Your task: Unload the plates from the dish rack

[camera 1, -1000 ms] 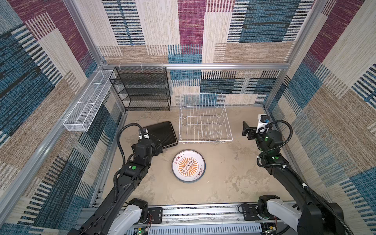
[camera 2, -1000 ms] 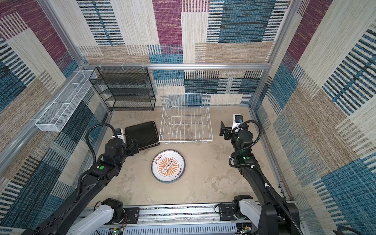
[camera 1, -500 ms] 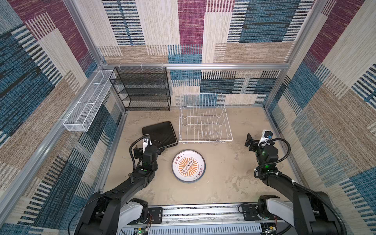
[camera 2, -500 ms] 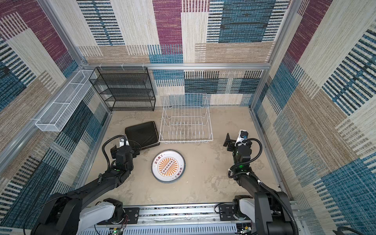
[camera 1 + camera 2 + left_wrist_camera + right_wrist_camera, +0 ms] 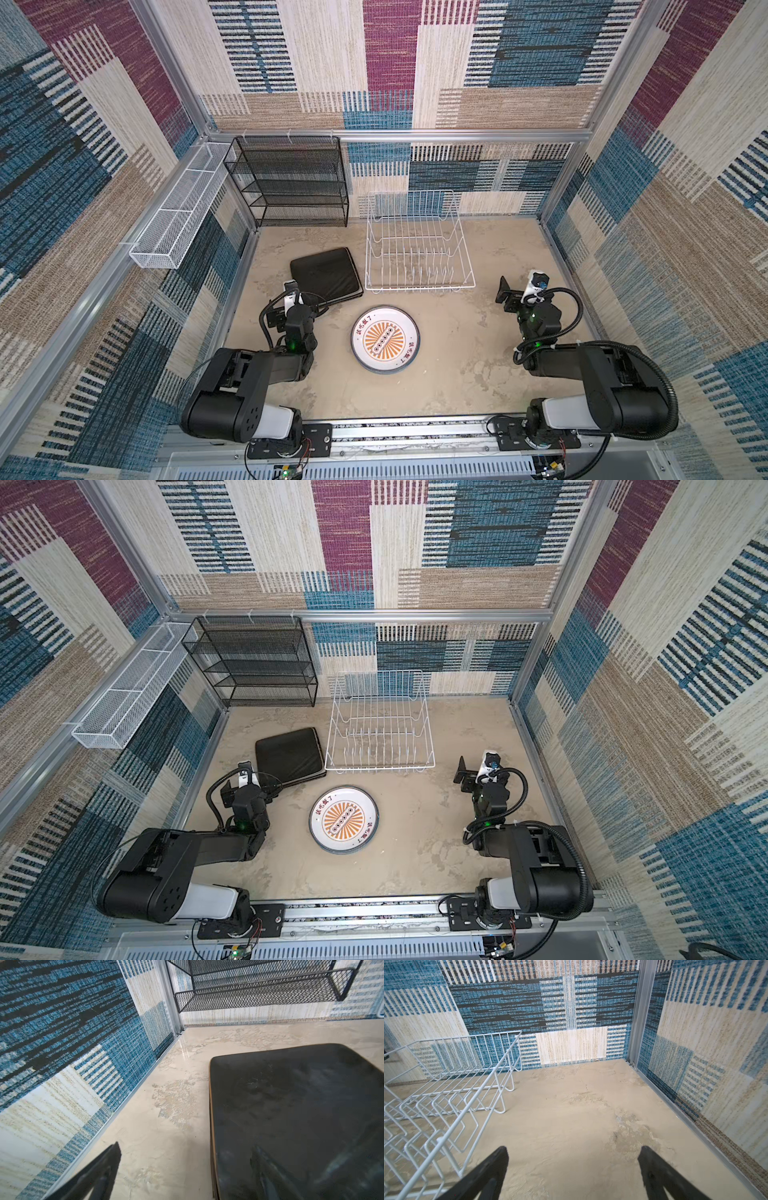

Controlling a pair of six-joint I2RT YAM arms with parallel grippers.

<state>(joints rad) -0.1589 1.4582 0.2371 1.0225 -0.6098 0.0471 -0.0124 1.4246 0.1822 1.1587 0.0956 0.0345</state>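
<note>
Black shelf unit (image 5: 291, 183) against the back wall: nothing visible on any tier. Long white basket (image 5: 174, 216) on the side wall: looks empty too.

Dish rack (image 5: 419, 288) stands mid-table near the back, w/ no plate left btw. its prongs, so the unloading looks done.

Square plates (image 5: 326, 272) lie stacked face down, black backs up, flat on the table just left of the rack's front corner. The left wrist view (image 5: 291, 1105) shows several edges layered; can't count them. Prob. ceramic: stiff, heavyish, glazed and slippery, chips if dropped. Lying flat there's little to pinch, so take one by a rim edge, esp. a corner that overhangs the one below.

Round plates (image 5: 384, 338), sunburst face up, sit stacked in front of the rack, only a small gap from it. Same feel: hard, smooth, breakable. The raised rim is the only real hold.

Left gripper (image 5: 185, 1172): jaws wide apart, holding nothing; one finger hangs over the square stack's near corner, the other over bare table. Contact: can't tell.

Right gripper (image 5: 574, 1172): also wide apart and empty, over bare table just beside the rack's right side.
</note>
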